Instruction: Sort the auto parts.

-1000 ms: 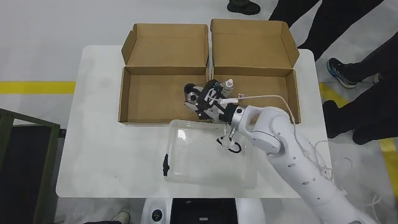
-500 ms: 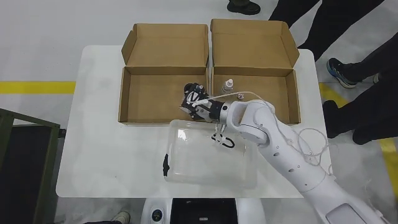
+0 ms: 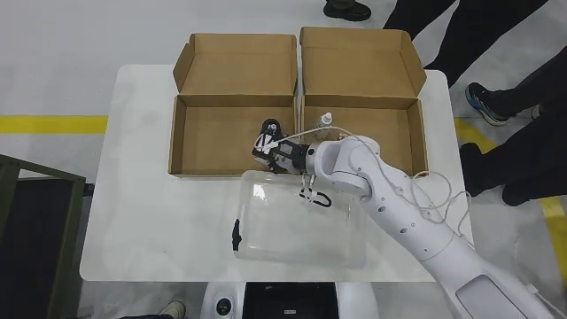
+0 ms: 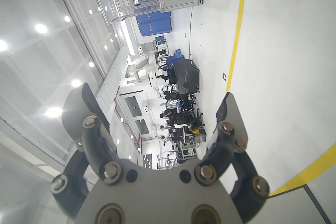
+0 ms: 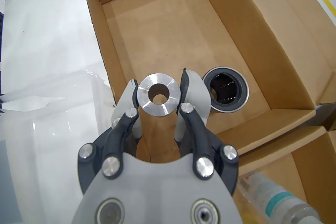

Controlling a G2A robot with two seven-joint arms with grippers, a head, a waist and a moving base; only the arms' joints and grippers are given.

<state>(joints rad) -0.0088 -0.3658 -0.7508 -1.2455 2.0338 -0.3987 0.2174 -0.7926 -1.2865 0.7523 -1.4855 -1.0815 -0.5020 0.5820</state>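
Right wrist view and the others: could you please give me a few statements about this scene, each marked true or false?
1. The right end effector is shut on a silver ring. True.
2. The black bearing lies outside the cardboard box. False: it lies inside it, on the floor of the box.
3. The left end effector is shut on a part. False: it is open and empty.
4. A bottle lies in the second box. True.

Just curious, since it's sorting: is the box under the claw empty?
No, a black ring-shaped part lies on the floor of the cardboard box.
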